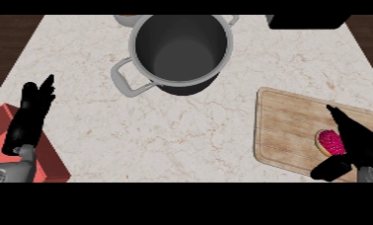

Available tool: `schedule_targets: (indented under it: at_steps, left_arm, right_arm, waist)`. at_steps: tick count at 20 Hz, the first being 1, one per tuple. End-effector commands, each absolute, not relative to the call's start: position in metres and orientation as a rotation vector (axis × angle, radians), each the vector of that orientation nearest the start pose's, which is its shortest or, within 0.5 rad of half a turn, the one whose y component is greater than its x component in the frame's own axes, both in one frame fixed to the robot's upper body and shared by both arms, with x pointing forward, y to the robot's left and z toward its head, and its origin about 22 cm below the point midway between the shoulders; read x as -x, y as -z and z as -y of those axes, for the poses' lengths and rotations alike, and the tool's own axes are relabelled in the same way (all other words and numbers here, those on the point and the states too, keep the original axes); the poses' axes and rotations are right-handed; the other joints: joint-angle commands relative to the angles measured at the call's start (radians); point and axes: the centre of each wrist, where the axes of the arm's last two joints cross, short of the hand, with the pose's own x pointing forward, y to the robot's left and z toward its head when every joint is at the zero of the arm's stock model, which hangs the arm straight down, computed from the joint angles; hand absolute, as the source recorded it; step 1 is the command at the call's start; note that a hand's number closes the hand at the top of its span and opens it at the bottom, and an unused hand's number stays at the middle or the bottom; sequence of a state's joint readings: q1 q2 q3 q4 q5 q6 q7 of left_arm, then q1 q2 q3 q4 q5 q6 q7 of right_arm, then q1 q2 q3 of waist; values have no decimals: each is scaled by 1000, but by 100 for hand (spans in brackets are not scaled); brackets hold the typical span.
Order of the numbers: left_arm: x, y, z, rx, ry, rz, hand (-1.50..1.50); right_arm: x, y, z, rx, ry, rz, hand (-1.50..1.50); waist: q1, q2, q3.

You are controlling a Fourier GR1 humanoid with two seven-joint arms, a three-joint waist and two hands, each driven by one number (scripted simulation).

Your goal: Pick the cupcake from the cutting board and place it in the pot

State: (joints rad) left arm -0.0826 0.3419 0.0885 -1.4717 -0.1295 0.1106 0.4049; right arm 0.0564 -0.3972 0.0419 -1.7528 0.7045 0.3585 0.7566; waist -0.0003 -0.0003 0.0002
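At the lower right edge of the head view, the right robot hand lies over the wooden cutting board, its dark fingers partly curled beside the cupcake. The cupcake, topped in bright pink, sits on the board near its right end, and the hand covers its right side; whether the fingers actually close around it cannot be told. At the lower left, the left robot hand rests open with straight fingers pointing up, above a red box at the worktop's near corner. The pale marbled worktop stretches between them. Farther back stands the grey pot, handles on two sides, well apart from the board. A black object shows at the far right corner.
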Motion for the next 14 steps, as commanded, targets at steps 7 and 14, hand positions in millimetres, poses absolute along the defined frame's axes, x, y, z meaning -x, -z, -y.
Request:
schedule_targets:
  at_steps: [7,14]
  left_arm:
    - [-262,-29,-323,-518,113,1165,0]
    - [-272,-23,-332,-508,91,1150,0]
  right_arm:
    - [-230,-47,319,868,-745,658,-150]
    - [-236,-18,338,866,-747,654,-150]
  waist:
    - [0,0,0]
    - [-1,0,0]
